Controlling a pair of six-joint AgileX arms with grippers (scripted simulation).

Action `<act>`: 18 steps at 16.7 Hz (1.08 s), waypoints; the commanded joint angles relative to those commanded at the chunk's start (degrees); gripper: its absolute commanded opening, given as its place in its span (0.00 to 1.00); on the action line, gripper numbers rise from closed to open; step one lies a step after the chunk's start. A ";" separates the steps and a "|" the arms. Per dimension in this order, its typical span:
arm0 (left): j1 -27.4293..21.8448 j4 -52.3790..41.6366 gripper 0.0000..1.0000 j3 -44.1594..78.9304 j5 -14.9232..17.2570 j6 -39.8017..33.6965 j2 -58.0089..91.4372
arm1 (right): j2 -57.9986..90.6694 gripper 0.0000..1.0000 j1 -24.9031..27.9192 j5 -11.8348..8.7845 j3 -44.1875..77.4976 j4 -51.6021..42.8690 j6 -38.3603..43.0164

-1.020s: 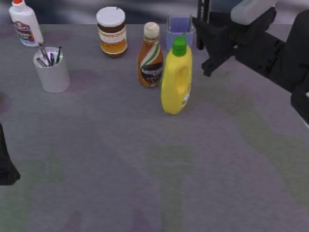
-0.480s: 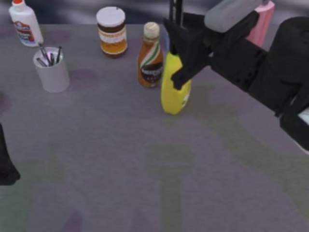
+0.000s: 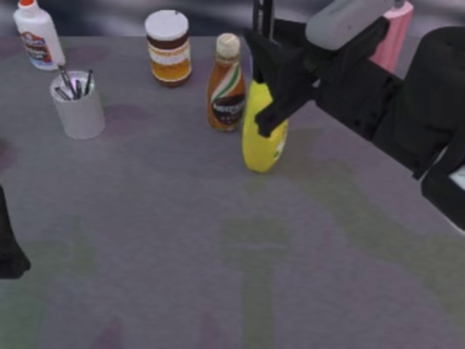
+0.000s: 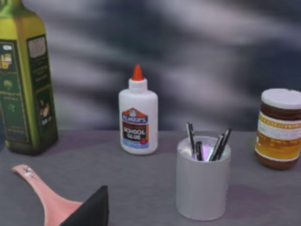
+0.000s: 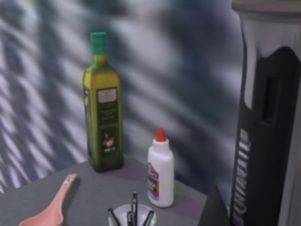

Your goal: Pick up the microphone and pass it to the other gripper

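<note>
The right gripper (image 3: 259, 78) hangs over the yellow bottle (image 3: 263, 149), jaws apparently closed on the microphone (image 5: 263, 122), which stands upright between them, clear of the table (image 3: 182, 240). It looks light, stiff and smooth, with a head that dents easily. I judge the bare black handle beyond the jaws the best hold. The left gripper (image 3: 9, 251) is parked well away.

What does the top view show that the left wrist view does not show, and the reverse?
Only the top view shows the right hand above the yellow bottle, the brown sauce bottle and a pink object at the far edge. Only the left wrist view shows the green oil bottle and the pink spoon. Both show the glue bottle, the white pen cup and the white-lidded jar.
</note>
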 joint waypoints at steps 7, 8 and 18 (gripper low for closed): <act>-1.38 2.17 1.00 2.95 2.84 0.08 3.83 | 0.00 0.00 0.00 0.00 0.00 0.00 0.00; -2.16 3.47 1.00 4.73 4.51 0.11 6.34 | 0.00 0.00 0.00 0.00 0.00 0.00 0.00; -13.23 21.28 1.00 29.33 28.35 0.33 50.69 | 0.00 0.00 0.00 0.00 0.00 0.00 0.00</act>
